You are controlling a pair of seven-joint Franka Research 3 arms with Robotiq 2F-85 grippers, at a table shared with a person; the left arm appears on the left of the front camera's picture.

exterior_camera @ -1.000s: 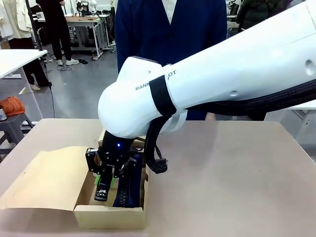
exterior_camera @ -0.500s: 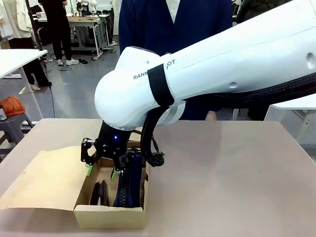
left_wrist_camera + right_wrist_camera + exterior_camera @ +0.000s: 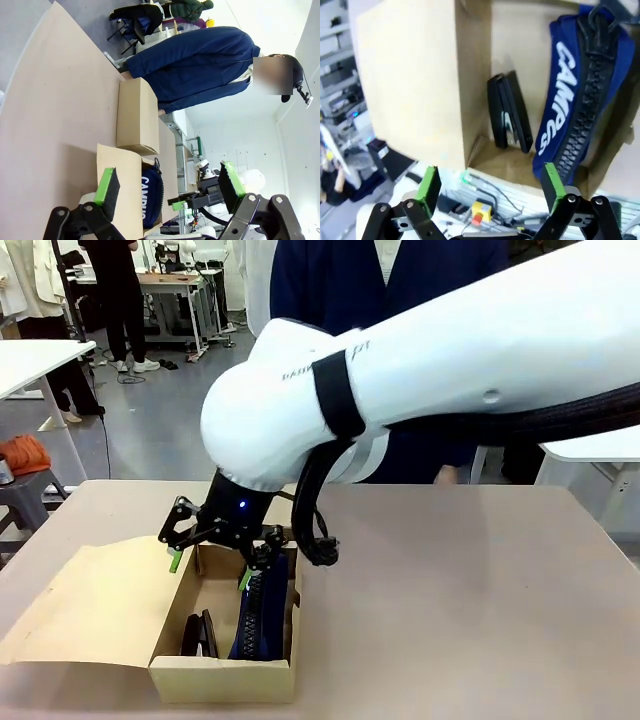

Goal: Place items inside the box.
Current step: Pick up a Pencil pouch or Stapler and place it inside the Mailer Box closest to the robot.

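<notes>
Right gripper (image 3: 209, 570) hangs just above the open box (image 3: 222, 678), jaws spread wide with nothing between them, so it carries no item; left gripper (image 3: 168, 184) is likewise spread wide and empty, held apart from the box. Inside, the navy pouch (image 3: 560, 120) stands on its long edge, zip uppermost, against one side wall, which leaves floor room; the black stapler lies there, beside the pouch. The lid flap (image 3: 90, 605) lies folded out on the table (image 3: 450, 590), which keeps the opening free for further items.
</notes>
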